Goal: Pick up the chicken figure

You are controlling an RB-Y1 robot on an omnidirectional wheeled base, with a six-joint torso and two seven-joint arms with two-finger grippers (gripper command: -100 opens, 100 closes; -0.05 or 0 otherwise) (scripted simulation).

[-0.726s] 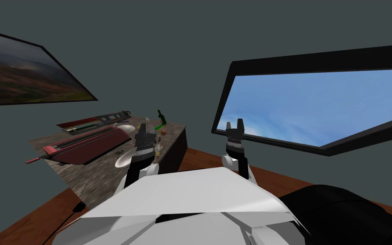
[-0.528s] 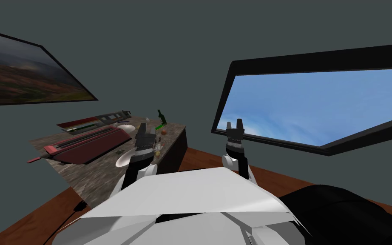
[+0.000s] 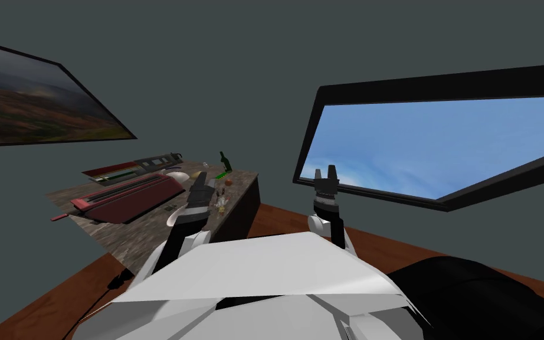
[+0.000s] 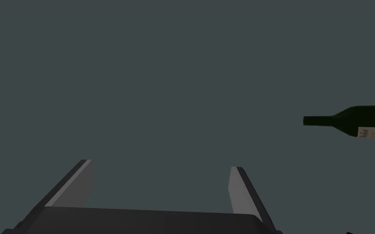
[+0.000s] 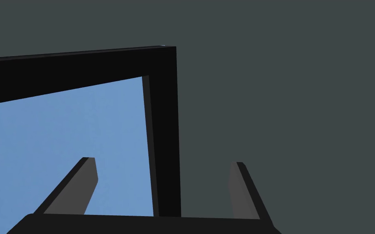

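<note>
Left tool (image 4: 161,163), blades wide and empty, has tipped forward over the table (image 3: 129,236); reach begun, nothing grasped yet.

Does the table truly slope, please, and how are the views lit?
Head view: table and window splay toward the corners, so it is the lens, not a slope. Left wrist view: even light, bottle nearly black. Right wrist view: right gripper dim against the bright window.
</note>
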